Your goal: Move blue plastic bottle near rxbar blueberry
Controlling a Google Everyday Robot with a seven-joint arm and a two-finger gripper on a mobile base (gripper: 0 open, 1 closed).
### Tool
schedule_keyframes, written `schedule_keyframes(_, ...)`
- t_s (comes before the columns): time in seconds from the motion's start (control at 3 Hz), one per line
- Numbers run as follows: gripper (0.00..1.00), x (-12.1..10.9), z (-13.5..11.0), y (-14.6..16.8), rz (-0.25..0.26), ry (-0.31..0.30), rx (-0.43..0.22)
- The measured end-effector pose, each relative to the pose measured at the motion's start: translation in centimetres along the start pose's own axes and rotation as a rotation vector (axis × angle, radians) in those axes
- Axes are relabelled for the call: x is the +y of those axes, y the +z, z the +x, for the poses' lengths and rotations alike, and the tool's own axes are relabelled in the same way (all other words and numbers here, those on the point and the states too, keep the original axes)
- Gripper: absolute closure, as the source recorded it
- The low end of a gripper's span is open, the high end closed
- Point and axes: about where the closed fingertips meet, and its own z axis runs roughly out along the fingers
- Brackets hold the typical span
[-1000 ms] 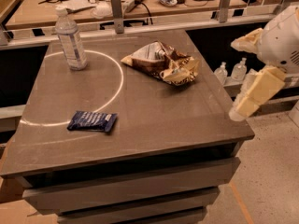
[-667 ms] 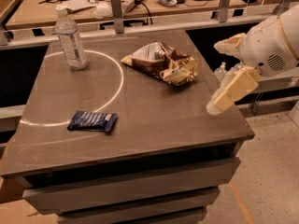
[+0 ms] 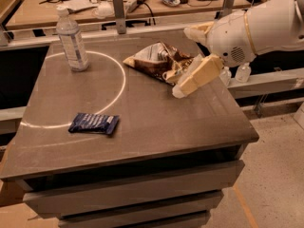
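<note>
One gripper [image 3: 182, 89] hanging over the right side of the table [image 3: 166, 127], wide open, partly hiding the chip bag [image 3: 154, 61], blue plastic bottle [image 3: 71, 39] standing back left, rxbar blueberry [image 3: 93, 123] lying front left, well apart.

Tool [image 3: 181, 90] hangs over the right-rear part of the table [image 3: 156, 127], at the right edge of the crumpled brown-and-white chip bag [image 3: 153, 61]; can't tell if it's touching. Arm [image 3: 259, 27] enters from upper right. Blue plastic bottle [image 3: 71, 41] stands upright at rear left, cap on, inside the white arc [image 3: 122, 82] marked on the table. Rxbar blueberry [image 3: 93, 123] lies flat front left, by the arc's lower stretch, well apart from the bottle.
</note>
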Motion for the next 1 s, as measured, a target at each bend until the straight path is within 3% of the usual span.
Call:
schedule_keyframes(0.33,0.00,-0.4,-0.1,1.4,0.004,-0.005,-0.011)
schedule_keyframes(0.67,0.00,-1.9,-0.4,5.7,0.027,-0.025,-0.051)
schedule_keyframes(1.0,0.00,-5.1,-0.5,12.3,0.051,-0.018,-0.107)
